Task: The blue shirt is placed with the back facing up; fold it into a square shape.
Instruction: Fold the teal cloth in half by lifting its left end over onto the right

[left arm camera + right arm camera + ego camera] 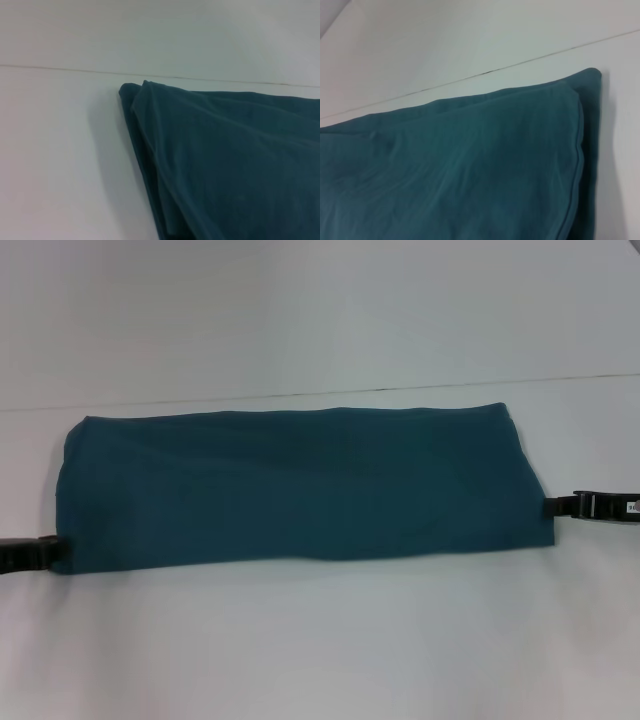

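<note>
1. The table (320, 660) was the biggest thing in view, plain white, with a thin seam line running across behind the cloth.
2. The blue shirt (300, 485) lay flat in the middle of the table, already down to one long, narrow band stretching side to side. No sleeves or collar were showing, so I'd guess the lengthwise folds were done. The wrist views showed stacked layers at both ends: doubled edges at the left end (150, 150) and a hemmed edge sitting on top of a lower layer at the right end (580, 150).
3. Still, it was a strip and not a square. My read is that the ends still had to be brought in toward the middle, maybe once or twice, so roughly halfway there.
4. The left gripper (55, 552) sat low at the shirt's near left corner, right up against the cloth. Couldn't tell if it was pinching the edge or just touching it.
5. The right gripper (558, 506) was at the right edge, about mid-height, also touching the cloth. This one was closed.
</note>
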You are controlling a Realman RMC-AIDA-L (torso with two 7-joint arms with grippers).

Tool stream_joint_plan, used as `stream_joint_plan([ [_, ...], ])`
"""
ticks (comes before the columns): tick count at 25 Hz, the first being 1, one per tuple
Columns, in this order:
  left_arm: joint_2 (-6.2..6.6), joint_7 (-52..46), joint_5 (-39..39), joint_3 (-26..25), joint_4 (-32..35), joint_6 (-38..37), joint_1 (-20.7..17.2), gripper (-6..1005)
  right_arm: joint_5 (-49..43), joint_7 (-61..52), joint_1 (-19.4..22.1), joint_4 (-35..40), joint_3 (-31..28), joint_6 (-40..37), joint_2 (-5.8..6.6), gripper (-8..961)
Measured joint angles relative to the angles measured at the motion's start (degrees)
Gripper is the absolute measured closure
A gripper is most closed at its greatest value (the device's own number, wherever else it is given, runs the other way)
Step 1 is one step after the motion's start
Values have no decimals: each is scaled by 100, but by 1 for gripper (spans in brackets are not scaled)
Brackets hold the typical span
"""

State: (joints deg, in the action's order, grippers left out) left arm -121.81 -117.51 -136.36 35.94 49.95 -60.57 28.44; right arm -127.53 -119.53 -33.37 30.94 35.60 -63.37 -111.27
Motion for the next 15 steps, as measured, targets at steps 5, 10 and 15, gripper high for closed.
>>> stream_joint_plan([
  [5, 0, 0, -4, -4, -5, 38, 4, 834, 0, 6, 1, 1, 0, 0, -7, 945],
  [10, 0, 0, -5, -2, -3, 101, 10, 936, 0, 10, 5, 7, 0, 0, -9, 944],
  [15, 7, -50, -9, -42, 101, -31, -29, 953, 0, 21, 74, 9, -75, 12, -9, 944],
])
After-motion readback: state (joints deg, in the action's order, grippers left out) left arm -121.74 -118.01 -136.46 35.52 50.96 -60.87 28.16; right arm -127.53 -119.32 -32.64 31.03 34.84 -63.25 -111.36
